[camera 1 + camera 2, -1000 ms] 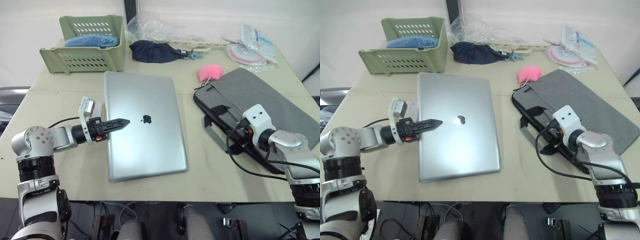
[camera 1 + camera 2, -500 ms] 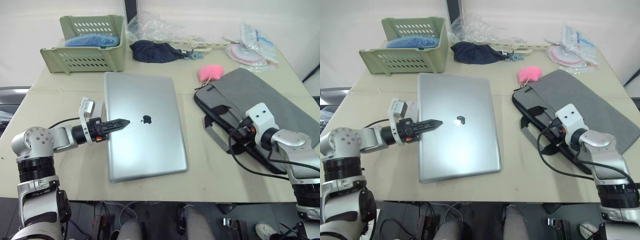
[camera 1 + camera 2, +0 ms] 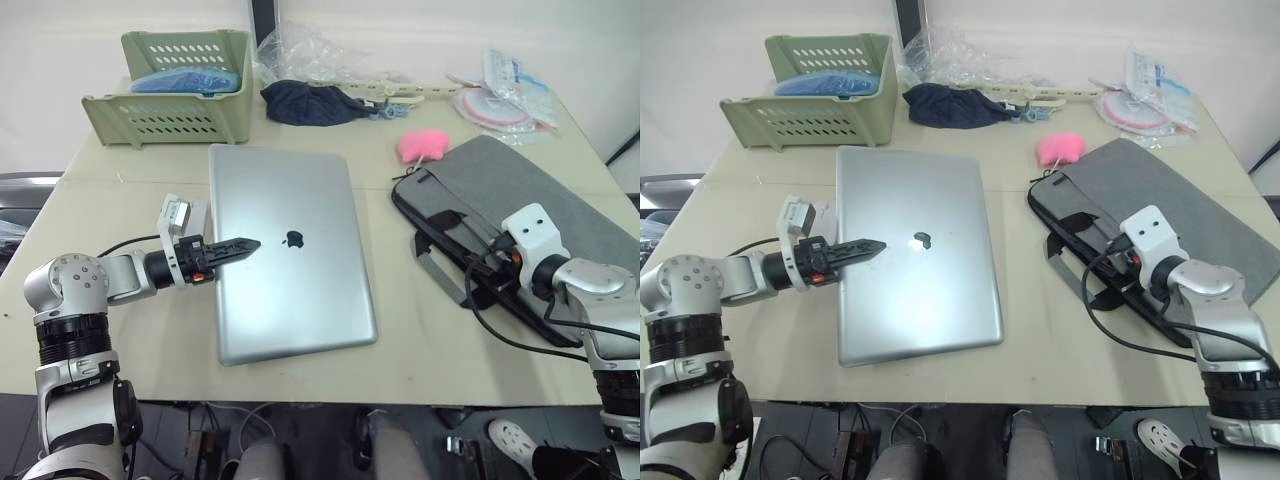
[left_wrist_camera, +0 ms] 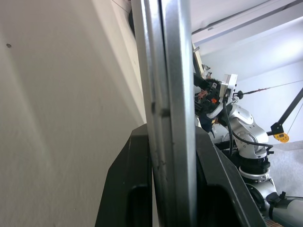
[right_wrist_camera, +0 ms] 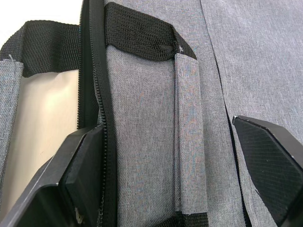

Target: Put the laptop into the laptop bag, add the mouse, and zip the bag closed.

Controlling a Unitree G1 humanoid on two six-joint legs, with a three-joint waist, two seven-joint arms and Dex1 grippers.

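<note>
The silver laptop (image 3: 290, 290) lies closed on the table's middle, logo up. My left gripper (image 3: 243, 244) is shut on its left edge; the left wrist view shows that thin edge (image 4: 165, 85) clamped between the two black fingers (image 4: 135, 179). The grey laptop bag (image 3: 530, 190) lies flat to the right, with a black strap handle (image 3: 438, 272) spilling toward the laptop. My right gripper (image 5: 173, 165) stands open over the bag's near edge, its fingers wide apart on either side of the grey fabric (image 5: 156, 118) by the zipper. The mouse is out of view.
At the back stand a green basket (image 3: 170, 85), a dark navy cloth bundle (image 3: 310, 103) and plastic packets (image 3: 505, 90). A pink fluffy blob (image 3: 420, 146) touches the bag's far corner. A person's shoe (image 3: 510, 435) shows below the table's front edge.
My right gripper has slid a little to the right along the bag's near edge. The left gripper and the laptop have not moved. A shoe has appeared at the bottom right.
</note>
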